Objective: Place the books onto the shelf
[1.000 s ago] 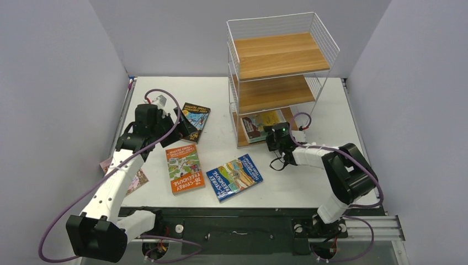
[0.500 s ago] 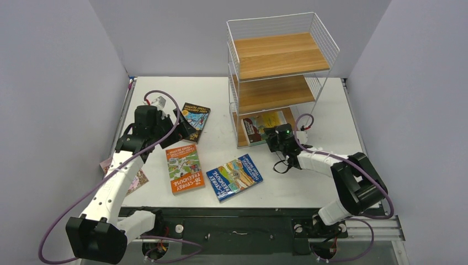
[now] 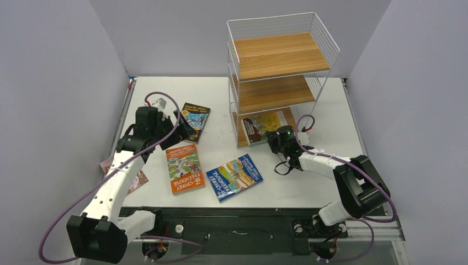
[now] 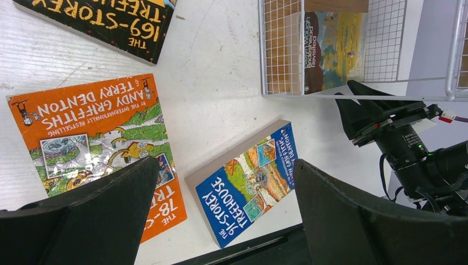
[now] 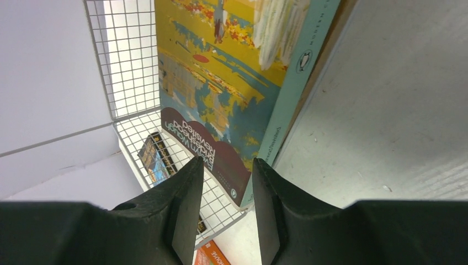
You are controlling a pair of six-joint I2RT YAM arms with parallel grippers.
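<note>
White-wire shelf (image 3: 278, 55) at table's far right; yellow-brown book (image 3: 265, 123) lying on bottom board. Right gripper (image 3: 272, 139) just in front of that tier. Orange book (image 3: 184, 167), blue book (image 3: 234, 176) mid-table. Dark book (image 3: 197, 117) by left gripper (image 3: 177, 131). Pink book (image 3: 138, 181) partly under L arm.
L wrist: fingers (image 4: 110, 210) spread wide, nothing btwn.
R wrist: fingers (image 5: 182, 210) w/ narrow gap, grasping nothing; book corner just beyond tips.

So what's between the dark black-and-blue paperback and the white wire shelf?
Just bare white table between that paperback and the shelf, per the top view.
</note>
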